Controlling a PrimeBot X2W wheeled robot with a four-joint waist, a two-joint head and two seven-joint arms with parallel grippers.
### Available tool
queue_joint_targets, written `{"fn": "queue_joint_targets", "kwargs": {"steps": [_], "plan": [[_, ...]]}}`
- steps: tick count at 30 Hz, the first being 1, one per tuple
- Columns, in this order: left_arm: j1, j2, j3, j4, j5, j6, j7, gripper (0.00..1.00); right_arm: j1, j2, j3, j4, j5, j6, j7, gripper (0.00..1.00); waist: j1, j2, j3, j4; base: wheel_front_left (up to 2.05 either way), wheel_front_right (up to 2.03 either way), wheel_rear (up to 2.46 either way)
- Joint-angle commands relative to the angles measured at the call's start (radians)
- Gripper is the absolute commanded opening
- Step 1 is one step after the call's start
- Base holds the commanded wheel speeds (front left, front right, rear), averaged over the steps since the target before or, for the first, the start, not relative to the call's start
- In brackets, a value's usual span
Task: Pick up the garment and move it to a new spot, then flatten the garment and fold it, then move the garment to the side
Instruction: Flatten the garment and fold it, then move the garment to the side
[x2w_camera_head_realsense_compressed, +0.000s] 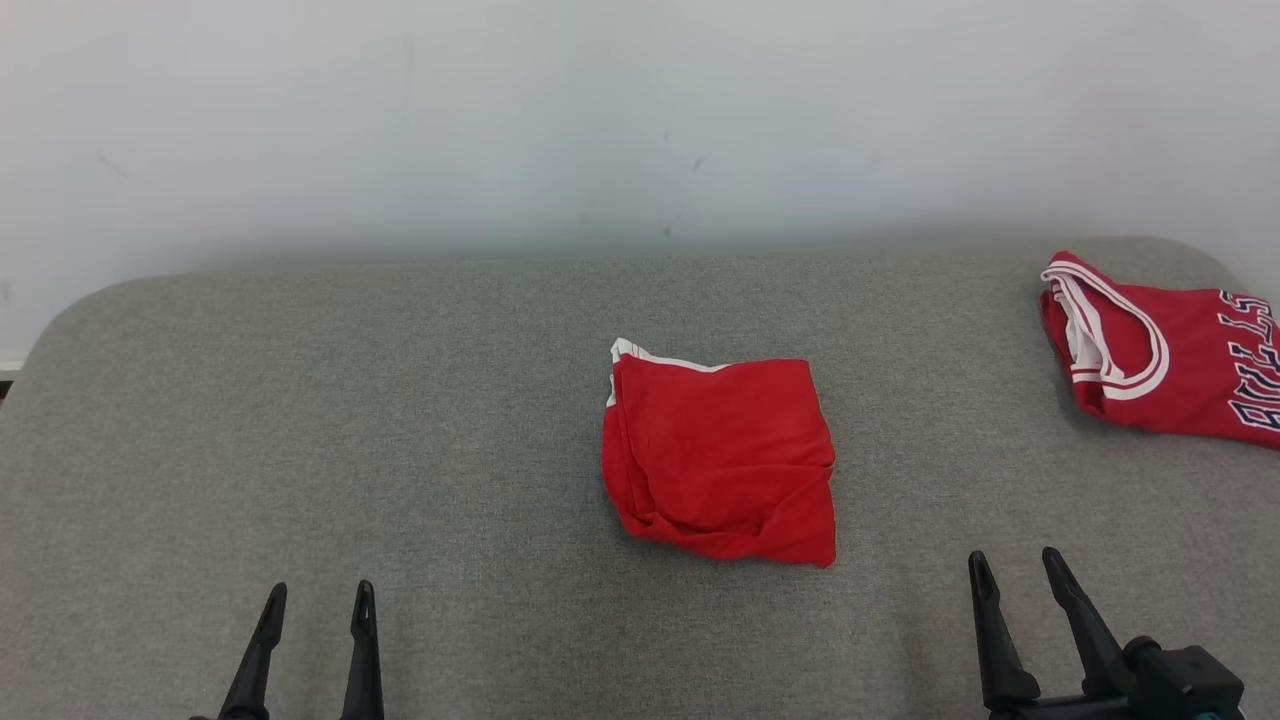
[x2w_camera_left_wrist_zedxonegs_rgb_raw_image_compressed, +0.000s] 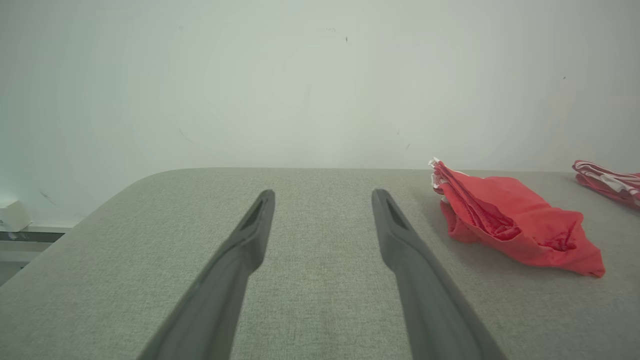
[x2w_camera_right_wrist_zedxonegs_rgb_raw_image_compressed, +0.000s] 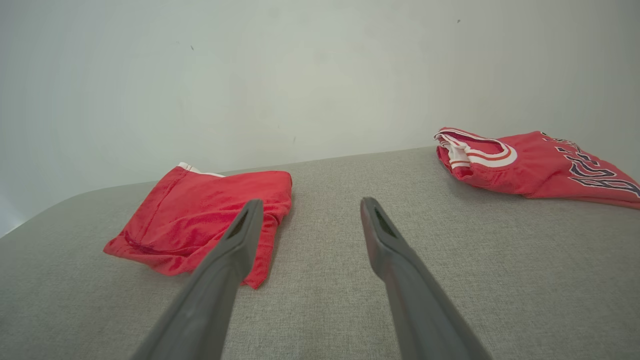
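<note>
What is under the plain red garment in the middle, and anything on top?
Nothing rests on the red garment. It lies on the grey fabric surface, its own folded layers showing at the edges. Whether anything else sits beneath it is covered from view.

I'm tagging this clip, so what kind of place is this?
Probably an indoor garment-folding test setup: a grey fabric-covered surface against a bare pale wall, a red garment and a red lettered jersey.

Grey fabric surface (x2w_camera_head_realsense_compressed: 400, 420) holds garment (x2w_camera_head_realsense_compressed: 720, 460) and jersey (x2w_camera_head_realsense_compressed: 1160, 350).
</note>
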Motion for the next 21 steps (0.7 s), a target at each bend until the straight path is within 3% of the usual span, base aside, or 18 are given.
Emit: {"fn": "queue_joint_targets", "kwargs": {"steps": [1, 10, 21], "plan": [[0.006, 0.000, -0.002, -0.002, -0.003, -0.004, -0.003, 1.00, -0.008, -0.003, 0.001, 0.004, -0.005, -0.003, -0.002, 1.00, 0.0000, -0.0001, 0.000, 0.000, 0.00, 0.00, 0.00], [0.005, 0.000, -0.006, -0.007, -0.003, -0.005, -0.003, 1.00, -0.030, -0.012, 0.018, 0.012, -0.004, -0.003, 0.000, 1.00, 0.0000, -0.0001, 0.008, 0.009, 0.00, 0.00, 0.00], [-0.049, 0.000, -0.049, 0.013, -0.006, -0.008, -0.003, 1.00, -0.175, -0.060, 0.036, 0.087, 0.003, -0.003, 0.084, 1.00, 0.0000, -0.0001, 0.043, 0.085, 0.00, 0.00, 0.00]]}}
